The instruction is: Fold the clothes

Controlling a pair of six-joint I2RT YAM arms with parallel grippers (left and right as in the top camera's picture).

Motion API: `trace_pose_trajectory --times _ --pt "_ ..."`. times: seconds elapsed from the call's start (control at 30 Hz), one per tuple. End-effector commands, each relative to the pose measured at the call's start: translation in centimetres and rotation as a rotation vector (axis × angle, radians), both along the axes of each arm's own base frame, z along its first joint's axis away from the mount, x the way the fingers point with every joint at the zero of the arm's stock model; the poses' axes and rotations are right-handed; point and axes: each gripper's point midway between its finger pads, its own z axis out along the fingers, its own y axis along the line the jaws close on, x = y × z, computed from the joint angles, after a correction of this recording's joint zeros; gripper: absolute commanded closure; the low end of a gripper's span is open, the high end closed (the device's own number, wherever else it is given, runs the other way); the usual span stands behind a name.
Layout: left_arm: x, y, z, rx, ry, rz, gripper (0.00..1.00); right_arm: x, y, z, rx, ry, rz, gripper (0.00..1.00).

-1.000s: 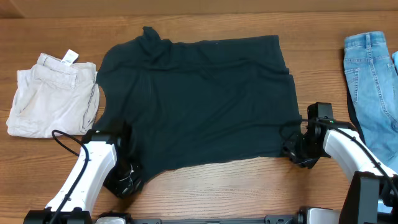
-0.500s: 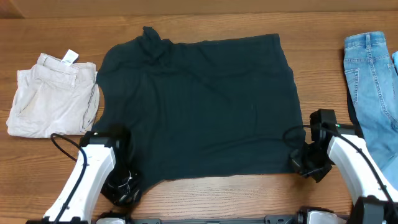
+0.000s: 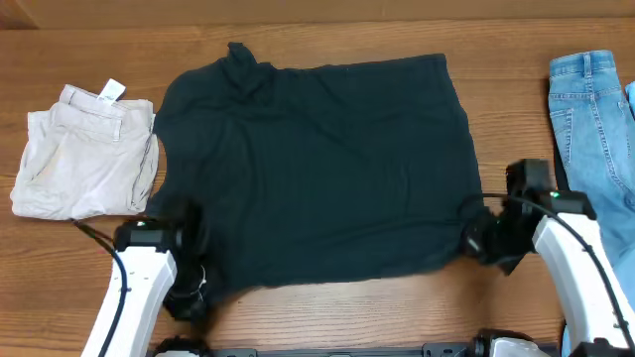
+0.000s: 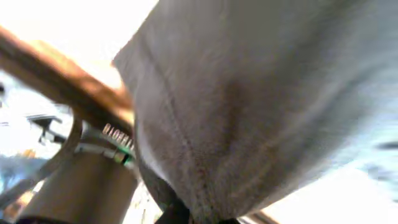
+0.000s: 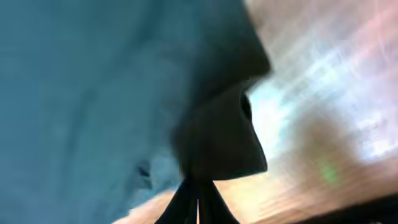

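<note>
At the far left of the wooden table [image 3: 337, 312], folded beige shorts [image 3: 84, 164] are laid flat, with a white tag [image 3: 112, 90] showing at their top edge. Their right side lies just beside the left edge of the T-shirt [image 3: 317, 169]. That garment's near-left corner is covered by the left gripper [image 3: 189, 297], whose jaws are closed on the hem. In the left wrist view about half the frame is filled by blurred cloth.

The T-shirt is spread across the middle of the table as a rough rectangle. It is very dark, faintly creased, and bunched into a small lump at its far-left corner. Its near-right corner is pinched between the closed jaws of the right gripper [image 3: 476, 238] and is drawn up into a peak in the right wrist view. Light blue jeans [image 3: 595, 139] are seen at the right edge, apart from the T-shirt.
</note>
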Motion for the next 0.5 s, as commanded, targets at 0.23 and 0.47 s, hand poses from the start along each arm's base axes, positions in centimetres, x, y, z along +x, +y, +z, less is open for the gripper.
trace_pose_trajectory --times 0.23,0.47 --pt "12.0 0.8 5.9 0.047 -0.496 -0.142 0.96 7.9 -0.1 4.3 0.005 -0.348 0.059 0.96" --pt "18.4 3.3 7.0 0.228 -0.681 -0.259 0.96 12.6 -1.1 3.5 -0.028 -0.461 0.026 0.96"
